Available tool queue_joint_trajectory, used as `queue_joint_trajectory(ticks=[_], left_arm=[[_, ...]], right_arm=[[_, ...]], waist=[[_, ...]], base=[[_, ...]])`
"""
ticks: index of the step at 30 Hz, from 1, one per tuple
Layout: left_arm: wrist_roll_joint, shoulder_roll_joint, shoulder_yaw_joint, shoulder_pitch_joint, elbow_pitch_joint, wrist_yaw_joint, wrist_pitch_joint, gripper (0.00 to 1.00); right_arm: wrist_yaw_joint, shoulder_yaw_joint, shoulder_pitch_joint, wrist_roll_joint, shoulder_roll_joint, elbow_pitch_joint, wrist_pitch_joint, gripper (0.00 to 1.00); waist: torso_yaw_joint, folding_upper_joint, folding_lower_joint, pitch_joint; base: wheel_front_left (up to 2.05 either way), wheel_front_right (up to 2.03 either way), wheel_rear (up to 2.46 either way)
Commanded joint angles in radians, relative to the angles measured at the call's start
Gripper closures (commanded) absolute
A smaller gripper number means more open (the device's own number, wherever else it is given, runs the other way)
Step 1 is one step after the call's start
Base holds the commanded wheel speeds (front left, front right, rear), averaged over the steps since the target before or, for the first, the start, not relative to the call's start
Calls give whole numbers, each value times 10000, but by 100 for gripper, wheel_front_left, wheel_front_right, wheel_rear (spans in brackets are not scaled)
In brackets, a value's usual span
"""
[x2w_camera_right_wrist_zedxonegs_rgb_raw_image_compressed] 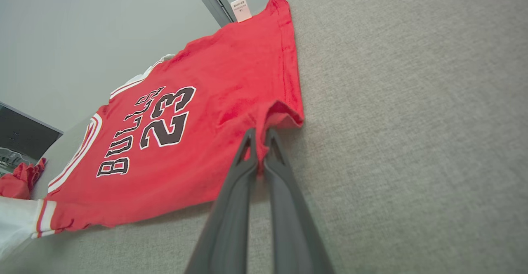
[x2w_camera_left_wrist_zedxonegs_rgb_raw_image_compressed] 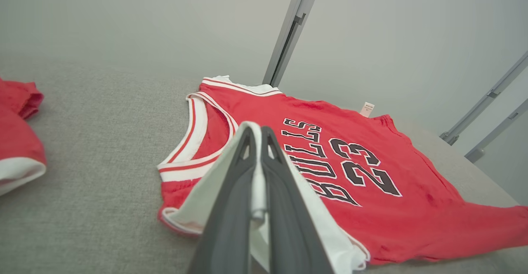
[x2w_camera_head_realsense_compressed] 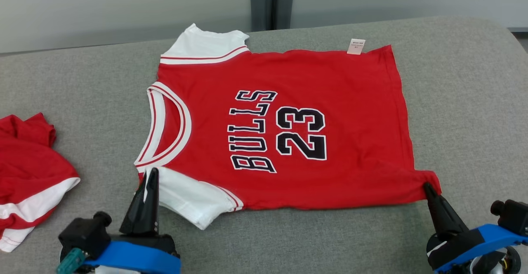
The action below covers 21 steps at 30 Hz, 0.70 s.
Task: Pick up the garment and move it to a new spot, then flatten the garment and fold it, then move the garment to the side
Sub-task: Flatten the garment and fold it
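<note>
Grey fabric table [x2w_camera_head_realsense_compressed: 462, 100] | pale wall [x2w_camera_head_realsense_compressed: 103, 5] behind | left claw [x2w_camera_head_realsense_compressed: 152, 174] clamps jersey [x2w_camera_head_realsense_compressed: 338, 100] sleeve [x2w_camera_head_realsense_compressed: 194, 199] | right claw [x2w_camera_head_realsense_compressed: 427, 186] clamps hem [x2w_camera_head_realsense_compressed: 408, 133]

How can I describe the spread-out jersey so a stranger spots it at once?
On the grey table, look at the middle: a red jersey lies spread flat. Unlike the crumpled red garment at the table's left edge, it bears black "BULLS 23" lettering and a small white label.

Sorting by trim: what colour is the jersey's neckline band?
On the jersey, the neckline band is white with red stripes; head view shows it best.
</note>
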<state>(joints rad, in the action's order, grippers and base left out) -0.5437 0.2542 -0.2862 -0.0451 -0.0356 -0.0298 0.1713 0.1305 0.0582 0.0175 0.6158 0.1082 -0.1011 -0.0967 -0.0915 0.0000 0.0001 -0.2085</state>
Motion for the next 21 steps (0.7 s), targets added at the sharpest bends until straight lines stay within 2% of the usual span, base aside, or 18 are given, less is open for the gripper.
queue_joint_trajectory(ticks=[1, 9, 21], left_arm=[[36, 126, 62, 381, 111, 64, -17, 100], [161, 439, 6, 1860, 981, 481, -227, 100], [357, 577, -249, 4054, 2896, 1026, -271, 100]], right_arm=[[4, -33, -210, 74, 46, -30, -45, 100], [5, -235, -1108, 166, 149, -336, -162, 100], [5, -239, -2372, 78, 301, -943, -307, 100]], waist=[[-27, 0, -1, -76], [-201, 0, -1, -635], [-198, 0, -1, -1284]], base=[[0, 0, 0], [0, 0, 0], [0, 0, 0]])
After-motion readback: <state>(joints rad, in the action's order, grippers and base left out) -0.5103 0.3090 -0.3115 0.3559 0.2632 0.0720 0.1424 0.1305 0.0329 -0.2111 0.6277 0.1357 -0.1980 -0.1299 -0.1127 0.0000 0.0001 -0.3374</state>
